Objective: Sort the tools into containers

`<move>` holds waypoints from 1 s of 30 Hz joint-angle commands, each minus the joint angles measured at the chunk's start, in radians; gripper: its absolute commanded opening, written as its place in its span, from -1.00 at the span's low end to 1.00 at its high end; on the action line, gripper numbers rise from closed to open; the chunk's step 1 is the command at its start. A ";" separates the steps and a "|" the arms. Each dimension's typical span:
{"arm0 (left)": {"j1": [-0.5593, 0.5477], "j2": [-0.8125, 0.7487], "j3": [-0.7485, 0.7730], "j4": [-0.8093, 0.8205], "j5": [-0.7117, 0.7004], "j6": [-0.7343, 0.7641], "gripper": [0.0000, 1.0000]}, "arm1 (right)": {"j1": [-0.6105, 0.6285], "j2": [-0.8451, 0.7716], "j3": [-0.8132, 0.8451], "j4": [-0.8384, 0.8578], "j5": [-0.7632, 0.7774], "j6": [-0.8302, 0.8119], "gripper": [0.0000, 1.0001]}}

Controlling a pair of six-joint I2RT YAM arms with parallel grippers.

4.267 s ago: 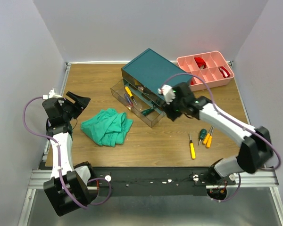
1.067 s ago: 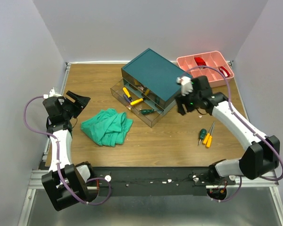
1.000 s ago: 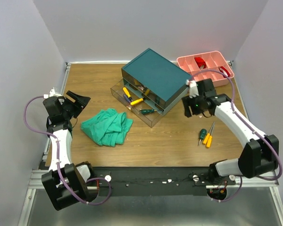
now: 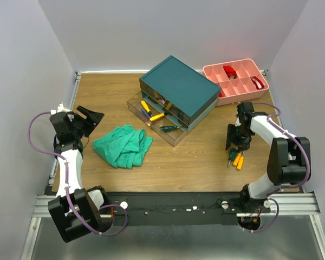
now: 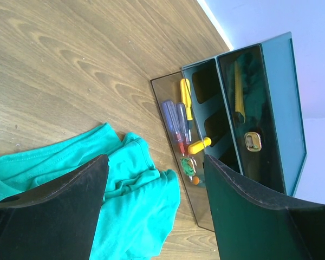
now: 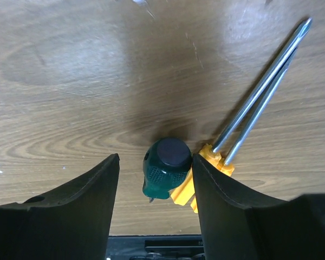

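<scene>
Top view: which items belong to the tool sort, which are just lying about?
Job: green-handled stubby screwdriver and orange-handled screwdrivers, lying loose; mixed screwdrivers in the open clear plastic drawer; dark teal rectangular drawer box.
Lying about: crumpled green cloth; pink plastic compartment tray.

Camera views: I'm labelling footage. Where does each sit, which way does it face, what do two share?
Top external: above, behind the bases, looking down on the table; both arms, left hand, right hand show.
Left wrist: on left arm, facing the open drawer and green cloth; own fingers show.
Right wrist: on right arm, looking down at a green-handled screwdriver between its fingers.
Shared: top and left wrist both show the drawer.
</scene>
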 commanded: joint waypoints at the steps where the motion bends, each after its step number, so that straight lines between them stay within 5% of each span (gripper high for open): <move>1: 0.017 -0.020 -0.009 -0.019 -0.012 0.006 0.60 | -0.003 0.053 0.004 -0.039 0.015 0.025 0.25; 7: 0.028 -0.027 -0.016 -0.031 -0.012 0.005 0.60 | 0.000 0.071 0.001 -0.024 -0.014 0.011 -0.03; 11: 0.031 -0.027 -0.029 -0.024 -0.011 -0.006 0.60 | 0.024 0.027 0.030 -0.027 -0.124 -0.010 -0.61; 15: 0.031 -0.006 -0.027 -0.004 -0.008 -0.023 0.60 | 0.110 -0.028 0.155 -0.027 -0.265 0.017 -0.91; 22: 0.031 0.029 0.007 0.016 0.014 -0.051 0.59 | 0.403 -0.053 0.396 0.077 -0.269 0.010 -0.99; 30: 0.031 -0.013 -0.009 0.003 0.018 -0.051 0.59 | 0.587 0.111 0.592 0.186 -0.190 -0.147 -0.99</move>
